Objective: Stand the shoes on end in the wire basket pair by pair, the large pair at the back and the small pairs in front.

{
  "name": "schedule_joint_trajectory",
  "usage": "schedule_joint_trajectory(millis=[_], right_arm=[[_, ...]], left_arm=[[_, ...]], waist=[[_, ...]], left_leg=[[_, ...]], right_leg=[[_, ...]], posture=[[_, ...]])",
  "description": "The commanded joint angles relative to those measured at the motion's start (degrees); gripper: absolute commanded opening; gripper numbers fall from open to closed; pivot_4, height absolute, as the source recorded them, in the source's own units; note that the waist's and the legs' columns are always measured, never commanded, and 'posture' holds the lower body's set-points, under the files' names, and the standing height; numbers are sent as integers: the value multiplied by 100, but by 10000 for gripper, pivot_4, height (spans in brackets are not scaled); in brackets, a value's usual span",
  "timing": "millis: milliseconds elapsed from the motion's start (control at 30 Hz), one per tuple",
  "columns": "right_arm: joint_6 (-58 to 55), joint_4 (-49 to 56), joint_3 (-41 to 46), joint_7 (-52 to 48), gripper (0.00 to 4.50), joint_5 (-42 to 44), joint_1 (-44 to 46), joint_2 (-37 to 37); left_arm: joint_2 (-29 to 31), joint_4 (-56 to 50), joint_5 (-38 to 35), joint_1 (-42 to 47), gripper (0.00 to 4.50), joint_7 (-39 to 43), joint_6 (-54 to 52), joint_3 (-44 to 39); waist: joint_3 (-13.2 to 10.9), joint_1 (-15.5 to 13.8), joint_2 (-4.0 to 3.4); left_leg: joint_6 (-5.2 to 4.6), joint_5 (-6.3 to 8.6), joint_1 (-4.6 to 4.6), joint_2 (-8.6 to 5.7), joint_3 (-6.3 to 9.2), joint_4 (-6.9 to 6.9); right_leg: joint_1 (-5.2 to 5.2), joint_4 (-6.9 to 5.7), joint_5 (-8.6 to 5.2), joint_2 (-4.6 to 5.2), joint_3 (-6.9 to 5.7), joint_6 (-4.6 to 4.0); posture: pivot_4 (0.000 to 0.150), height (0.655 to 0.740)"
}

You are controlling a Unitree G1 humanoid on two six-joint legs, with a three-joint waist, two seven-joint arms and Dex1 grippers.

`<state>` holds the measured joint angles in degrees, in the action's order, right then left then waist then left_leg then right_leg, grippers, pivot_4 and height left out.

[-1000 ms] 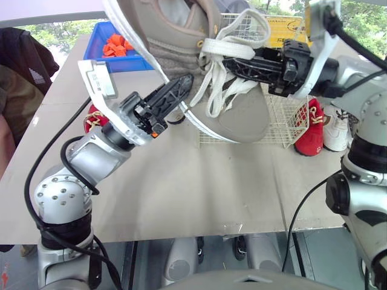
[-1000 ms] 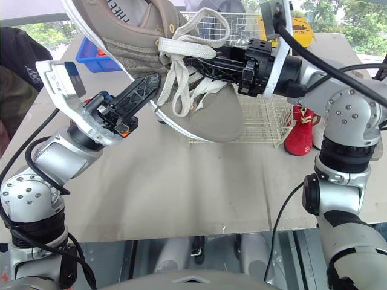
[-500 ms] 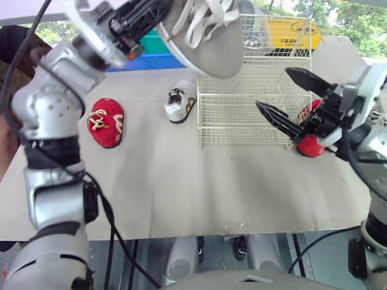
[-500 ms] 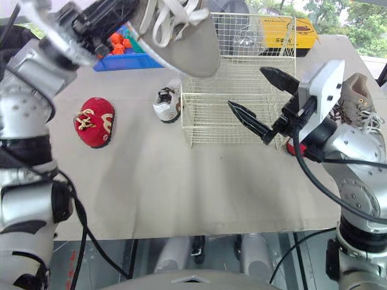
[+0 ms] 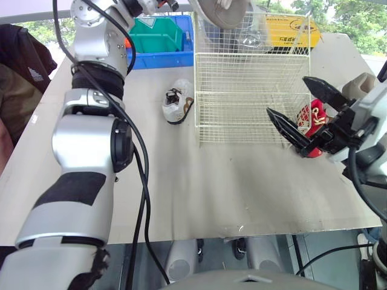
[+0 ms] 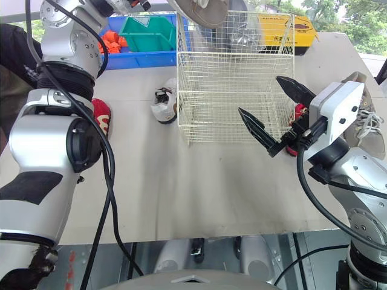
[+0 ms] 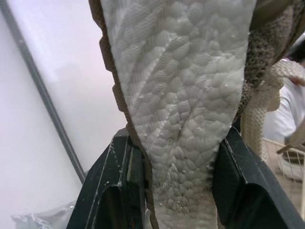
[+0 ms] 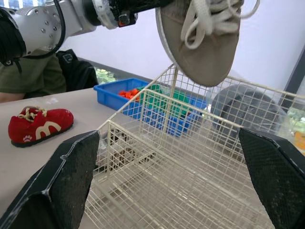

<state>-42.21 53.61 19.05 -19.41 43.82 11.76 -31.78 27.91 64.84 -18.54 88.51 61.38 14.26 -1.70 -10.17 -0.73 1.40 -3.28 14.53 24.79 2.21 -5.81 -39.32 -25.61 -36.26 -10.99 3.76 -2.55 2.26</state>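
My left gripper (image 7: 171, 191) is shut on the sole of a large grey laced shoe (image 5: 221, 11), held high with its toe hanging over the back left corner of the wire basket (image 5: 254, 90). My right gripper (image 6: 259, 95) stands open with nothing in it at the basket's front right side. A small red shoe (image 5: 311, 121) lies just behind it. A small white and black shoe (image 5: 178, 101) lies left of the basket. A second red shoe (image 8: 38, 124) lies farther left, and the other large grey shoe (image 6: 366, 121) lies at the right edge.
A blue bin (image 5: 160, 36) with a green tray and orange pieces stands at the back left. A yellow box (image 5: 290, 33) and a grey round object (image 8: 252, 109) sit behind the basket. A person (image 8: 28, 81) sits at the table's left.
The right gripper let go of the large shoe's laces and drew back to the basket's right side, open. The left arm swung the shoe up and back over the basket.
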Motion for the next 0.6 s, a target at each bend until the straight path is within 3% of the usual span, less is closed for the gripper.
schedule_joint_trajectory(millis=[33, 300, 567, 600], right_arm=[[107, 300, 222, 143, 45000, 192, -149, -156], [246, 464, 482, 175, 45000, 632, -562, -486], [425, 469, 560, 307, 45000, 831, -725, -714], [432, 475, 572, 327, 45000, 851, -753, -738]], left_arm=[[58, 336, 310, 162, 14441, 579, -191, 10], [77, 880, 1011, 118, 14299, 1214, -439, 114], [135, 1128, 1693, 105, 14274, 779, -543, 162], [171, 1146, 1637, 98, 19274, 922, -707, 80]], waist=[[0, -5, 0], [2, 81, 3], [1, 147, 12], [2, 148, 12]], left_leg=[[-1, 0, 0, 0, 0, -2], [-27, 16, -12, 1, 22, -12], [-28, 16, -9, 2, 25, -12], [-28, 16, -13, 3, 25, -12]], right_leg=[[1, -1, 0, 0, 0, 0], [-1, -26, 0, 0, 14, 0], [-6, -30, -3, 0, 17, 4], [-6, -35, -3, 0, 18, 4]], posture=[[1500, 7400], [1500, 7400], [1500, 7400], [1500, 7400]])
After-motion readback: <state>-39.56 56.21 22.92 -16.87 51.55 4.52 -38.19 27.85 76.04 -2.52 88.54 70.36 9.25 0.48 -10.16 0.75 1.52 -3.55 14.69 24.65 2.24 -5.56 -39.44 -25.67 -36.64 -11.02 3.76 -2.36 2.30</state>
